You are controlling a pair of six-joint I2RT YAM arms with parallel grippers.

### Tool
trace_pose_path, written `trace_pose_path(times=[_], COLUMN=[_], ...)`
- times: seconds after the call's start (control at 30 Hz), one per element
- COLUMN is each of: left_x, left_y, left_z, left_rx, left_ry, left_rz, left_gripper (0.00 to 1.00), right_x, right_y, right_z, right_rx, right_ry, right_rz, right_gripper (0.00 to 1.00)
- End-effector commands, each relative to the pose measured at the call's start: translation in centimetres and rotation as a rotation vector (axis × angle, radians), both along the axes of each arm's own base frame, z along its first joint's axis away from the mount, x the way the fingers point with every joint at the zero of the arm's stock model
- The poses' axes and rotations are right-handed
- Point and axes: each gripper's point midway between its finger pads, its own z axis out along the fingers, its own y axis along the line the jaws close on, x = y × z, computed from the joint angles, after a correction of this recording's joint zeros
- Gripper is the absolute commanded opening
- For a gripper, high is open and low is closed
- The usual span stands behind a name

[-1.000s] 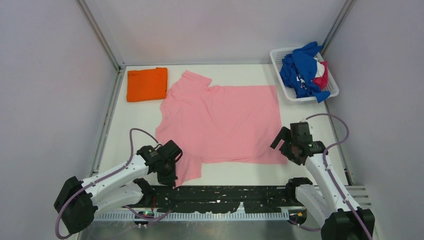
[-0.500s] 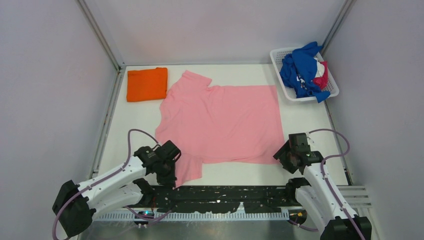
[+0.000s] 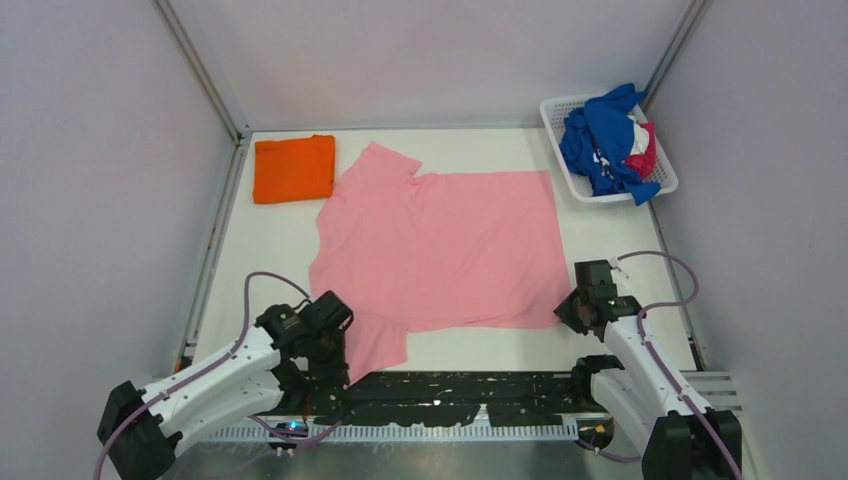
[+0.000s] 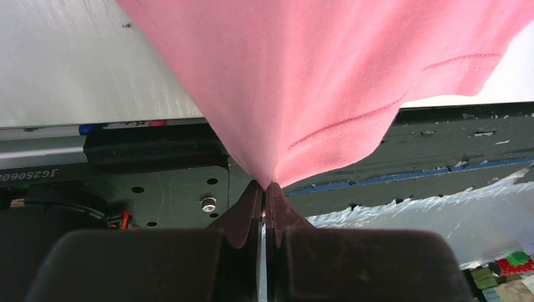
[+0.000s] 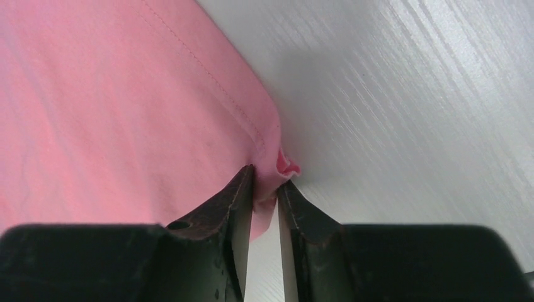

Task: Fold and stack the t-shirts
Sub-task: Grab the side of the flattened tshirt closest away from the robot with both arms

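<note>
A light pink t-shirt (image 3: 440, 245) lies spread flat in the middle of the white table. My left gripper (image 3: 337, 360) is shut on its near-left sleeve; in the left wrist view the pink cloth (image 4: 315, 75) rises in a peak from my closed gripper (image 4: 265, 185). My right gripper (image 3: 567, 310) is at the shirt's near-right corner, and its fingers pinch the bunched hem (image 5: 277, 165) between them (image 5: 266, 181). A folded orange t-shirt (image 3: 294, 168) lies at the back left. Blue (image 3: 598, 140), magenta (image 3: 646, 157) and white (image 3: 636, 134) t-shirts are heaped in the basket.
The white slatted basket (image 3: 556, 112) stands at the back right corner. Grey walls close in the table on three sides. A black base plate (image 3: 450, 395) runs along the near edge between the arm bases, under the lifted sleeve.
My right gripper came down and toward the near edge onto the shirt's corner, and its fingers closed from wide open. My left arm drew the held sleeve slightly toward the near edge.
</note>
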Motion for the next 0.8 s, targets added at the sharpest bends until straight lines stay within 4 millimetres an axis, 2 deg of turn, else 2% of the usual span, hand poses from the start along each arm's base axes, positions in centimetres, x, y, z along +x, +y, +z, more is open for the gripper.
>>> trace_pose_path(times=[0.0, 0.1, 0.23, 0.5, 0.77], left_x=[-2.1, -2.5, -1.6, 2.1, 7.4], left_y=[0.0, -0.3, -1.3, -4.9, -7.3], left_z=[-0.4, -0.8, 0.0, 3.6, 7.5], left_rx=[-0.039, -0.067, -0.114, -0.226, -0.282], left_ry=[0.074, 0.084, 0.041, -0.103, -0.234], left_rz=[0.049, 0.073, 0.069, -0.051, -0.120], left_gripper=[0.00, 0.00, 0.00, 0.00, 0.00], right_x=[0.3, 0.5, 0.4, 1.8, 3.6], right_y=[-0.9, -0.7, -0.4, 0.8, 1.8], right_z=[-0.1, 0.0, 0.0, 2.0, 3.7], right_rx=[-0.047, -0.042, -0.032, -0.008, 0.013], right_ry=[-0.008, -0.011, -0.005, -0.058, -0.085], right_rz=[-0.019, 0.001, 0.034, 0.142, 0.224], right_gripper=[0.25, 0.20, 0.17, 0.10, 0.09])
